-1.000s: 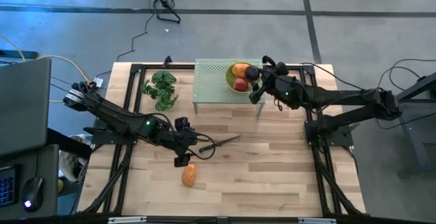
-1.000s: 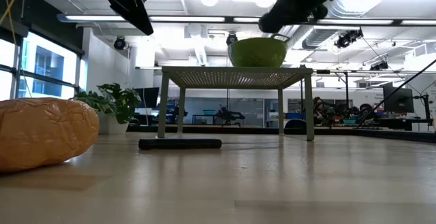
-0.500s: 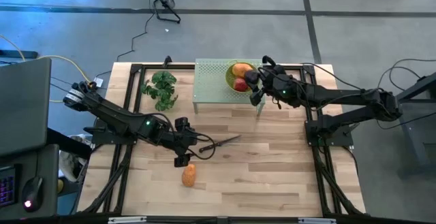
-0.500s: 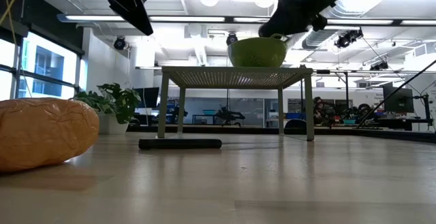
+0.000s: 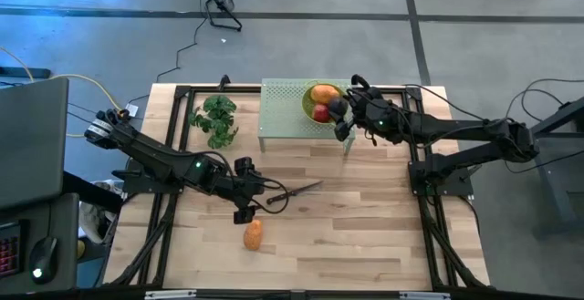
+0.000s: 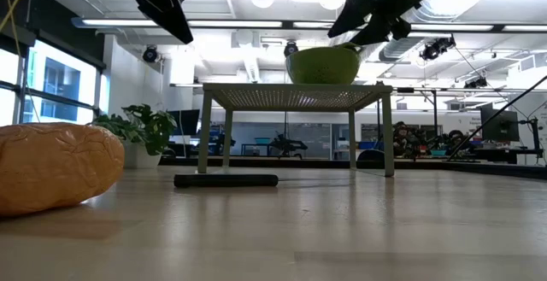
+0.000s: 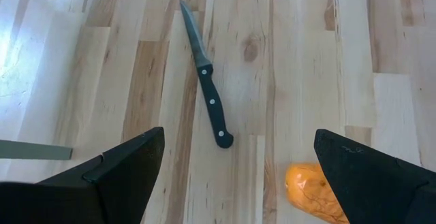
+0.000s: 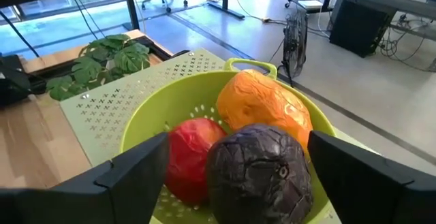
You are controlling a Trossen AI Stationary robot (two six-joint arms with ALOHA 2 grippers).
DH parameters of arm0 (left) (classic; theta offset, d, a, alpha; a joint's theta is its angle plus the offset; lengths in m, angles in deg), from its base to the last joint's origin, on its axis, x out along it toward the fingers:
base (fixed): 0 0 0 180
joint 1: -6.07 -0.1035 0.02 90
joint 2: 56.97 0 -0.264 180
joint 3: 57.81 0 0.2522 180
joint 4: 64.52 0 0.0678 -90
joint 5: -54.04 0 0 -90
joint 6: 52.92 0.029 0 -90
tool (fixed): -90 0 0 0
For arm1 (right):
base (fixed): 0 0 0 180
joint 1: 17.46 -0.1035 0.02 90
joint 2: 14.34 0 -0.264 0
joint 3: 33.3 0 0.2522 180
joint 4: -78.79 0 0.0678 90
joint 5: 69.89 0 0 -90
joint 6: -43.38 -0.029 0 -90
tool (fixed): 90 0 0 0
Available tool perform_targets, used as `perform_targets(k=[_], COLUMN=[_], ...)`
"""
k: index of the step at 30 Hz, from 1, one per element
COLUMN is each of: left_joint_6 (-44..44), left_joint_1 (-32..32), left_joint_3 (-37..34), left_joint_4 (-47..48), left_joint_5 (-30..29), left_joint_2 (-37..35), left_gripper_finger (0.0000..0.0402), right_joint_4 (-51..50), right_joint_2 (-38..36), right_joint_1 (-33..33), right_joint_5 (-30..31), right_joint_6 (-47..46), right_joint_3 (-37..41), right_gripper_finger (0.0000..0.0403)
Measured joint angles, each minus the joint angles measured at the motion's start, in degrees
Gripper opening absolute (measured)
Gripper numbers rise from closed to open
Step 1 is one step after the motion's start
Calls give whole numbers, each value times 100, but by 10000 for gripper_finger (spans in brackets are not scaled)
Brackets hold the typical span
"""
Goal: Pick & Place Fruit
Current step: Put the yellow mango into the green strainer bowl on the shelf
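A lime-green colander bowl (image 5: 307, 100) stands on a green perforated stand (image 5: 278, 115) at the table's far edge. In it lie an orange fruit (image 8: 266, 105), a red apple-like fruit (image 8: 187, 159) and a dark purple round fruit (image 8: 259, 173). My right gripper (image 8: 238, 142) hovers over the bowl, open, one finger on each side of the purple fruit. A second orange oblong fruit (image 5: 254, 234) rests on the table near the front. My left gripper (image 5: 245, 191) hangs open above the table just beyond that fruit, with the knife (image 7: 208, 94) ahead of it.
A leafy green bunch (image 5: 216, 119) lies on the table left of the stand. The slim dark knife (image 5: 297, 191) lies mid-table, right of my left gripper. Bare wood stretches across the table's right and near parts.
My right gripper has opened over the bowl and let go of the dark purple fruit, which now lies in the bowl against the red and orange pieces. The left arm has kept still.
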Motion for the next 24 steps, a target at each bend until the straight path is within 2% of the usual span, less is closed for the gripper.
perform_targets(k=[4,6,13,16,24], left_joint_6=[3,27,-216,-905,-3758], left_joint_1=[-2,-2,1,0,214], left_joint_3=[0,0,0,0,0], left_joint_4=[0,1,2,2,0], left_joint_5=[42,243,352,352,663], left_joint_2=[0,0,0,0,0], left_gripper_finger=[372,372,372,372,372], right_joint_4=[126,132,71,-104,-476], right_joint_2=[-33,-110,-484,-624,-659], right_joint_1=[-3,-48,-529,-833,-1672], right_joint_5=[0,-16,-19,-9,20], right_joint_6=[171,213,323,323,273], right_joint_3=[0,0,0,0,0], right_gripper_finger=[349,350,350,350,350])
